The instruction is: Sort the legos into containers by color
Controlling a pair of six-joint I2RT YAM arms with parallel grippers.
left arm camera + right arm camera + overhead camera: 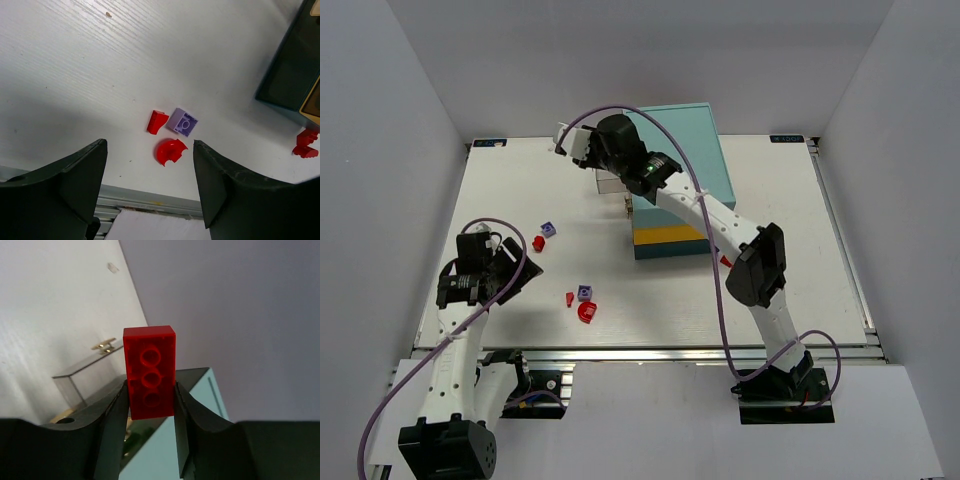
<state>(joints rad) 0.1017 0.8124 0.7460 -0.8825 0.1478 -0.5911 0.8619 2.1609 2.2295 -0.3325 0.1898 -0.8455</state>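
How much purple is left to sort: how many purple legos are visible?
2. Front lego beside two red pieces; back lego farther left. Others may be hidden.

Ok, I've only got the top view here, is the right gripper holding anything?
Observer: Yes. The right gripper is shut on a red brick, held upright with its underside toward the wrist camera.
Operator: And the other arm, open or shut?
Observer: The left gripper is open and empty, pointed toward a red round piece, a purple brick and a red wedge.
Operator: Anything under the right arm?
Observer: The left wrist view shows red pieces on the table beside the cabinet.
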